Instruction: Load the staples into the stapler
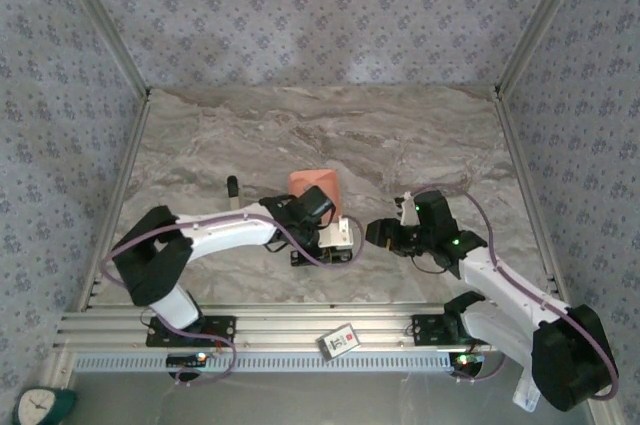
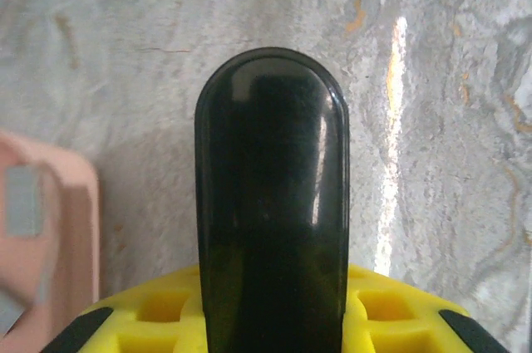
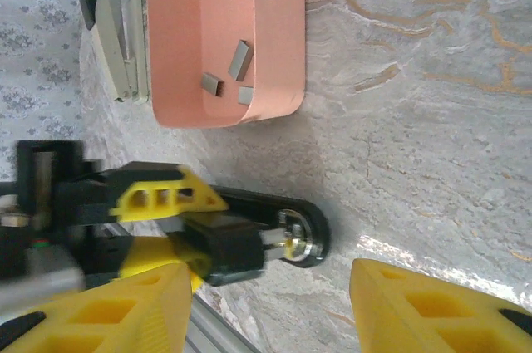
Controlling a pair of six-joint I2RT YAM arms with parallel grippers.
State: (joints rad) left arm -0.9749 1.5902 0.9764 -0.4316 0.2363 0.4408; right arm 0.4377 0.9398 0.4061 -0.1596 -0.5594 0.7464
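Seen from above, two arms reach in from the near edge of a marble-patterned desk (image 1: 420,145) and meet near its middle.

The left arm rises from its base, bends sharply at the elbow out to the left, and then stretches its white forearm rightward. Its wrist tips down over a black stapler (image 1: 340,245) lying on the desk. The left gripper (image 1: 312,230) is narrow, with its yellow fingers (image 2: 158,311) pressed against either side of the stapler's glossy black body. In the left wrist view, the stapler's rounded end sticks out beyond the fingers.

The right arm comes in from the lower right corner, with its forearm angled up and to the left. The right gripper (image 1: 380,233) points towards the black stapler from just beside it. Its jaws stand wide apart with nothing between them, and it does not touch the stapler.

The staples (image 3: 240,60) lie as short grey strips scattered inside a salmon-orange tray (image 1: 318,183), which sits just behind the black stapler. A grey stapler (image 3: 116,46) lies on the desk to the left of the tray, well clear of both grippers.
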